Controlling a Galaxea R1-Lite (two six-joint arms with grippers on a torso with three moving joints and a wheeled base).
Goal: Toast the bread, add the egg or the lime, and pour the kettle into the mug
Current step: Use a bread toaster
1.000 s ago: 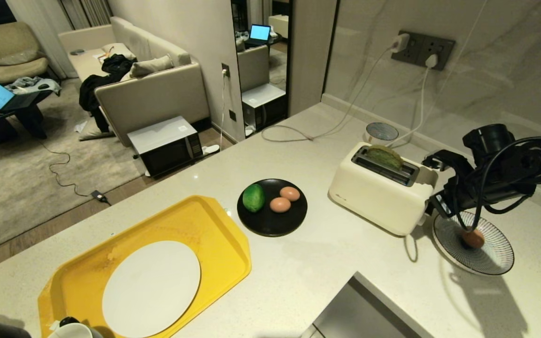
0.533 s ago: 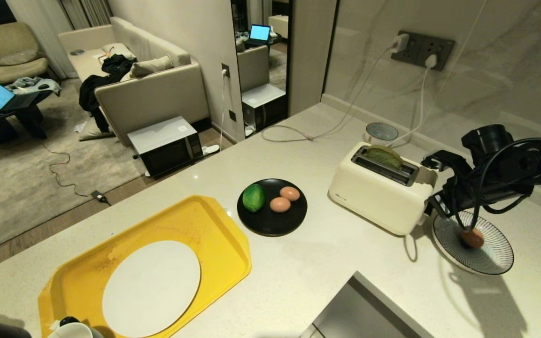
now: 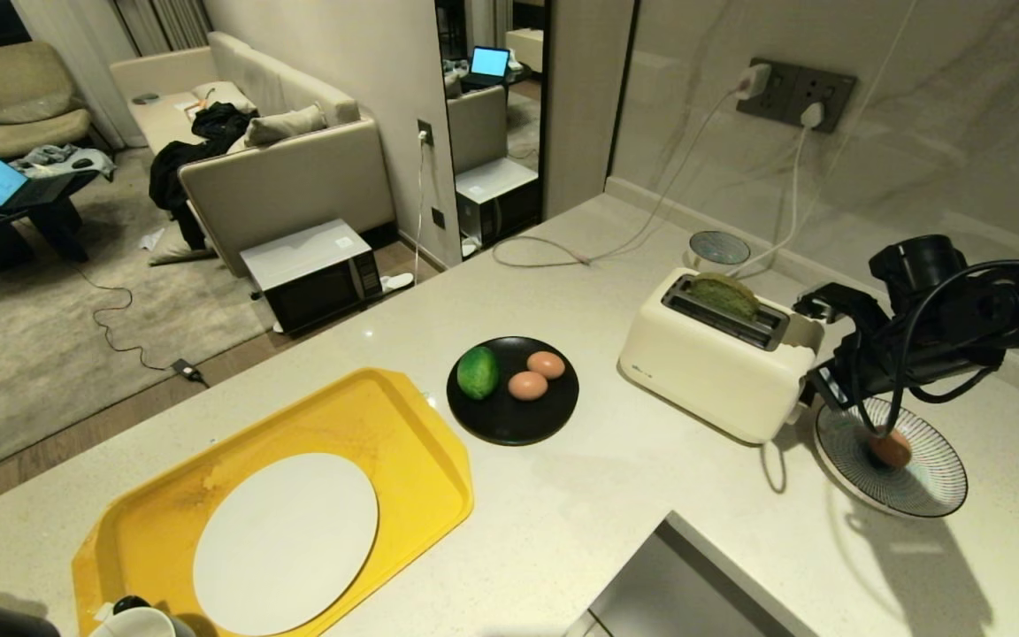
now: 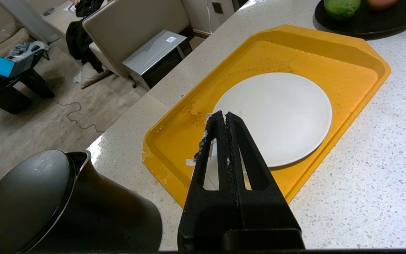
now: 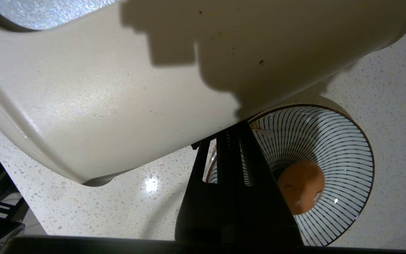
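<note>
Bread [image 3: 724,295] sits in toaster [image 3: 713,367], right gripper [image 5: 232,135] closed empty at its lever end; egg/lime, kettle [image 4: 48,204] pour pending

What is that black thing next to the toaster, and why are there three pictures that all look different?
It is a robot's arm. The robot has two arms and three cameras: one on its head and one on each wrist. The head picture looks down on a kitchen counter. There the right gripper is at the end of a cream toaster with green bread in its slot. Its fingers are pressed shut and hold nothing. Below it is a striped bowl with one egg. A black plate holds a lime and two more eggs. The left wrist picture shows the left gripper, also shut and empty, over a yellow tray with a white plate, beside a black kettle.
</note>
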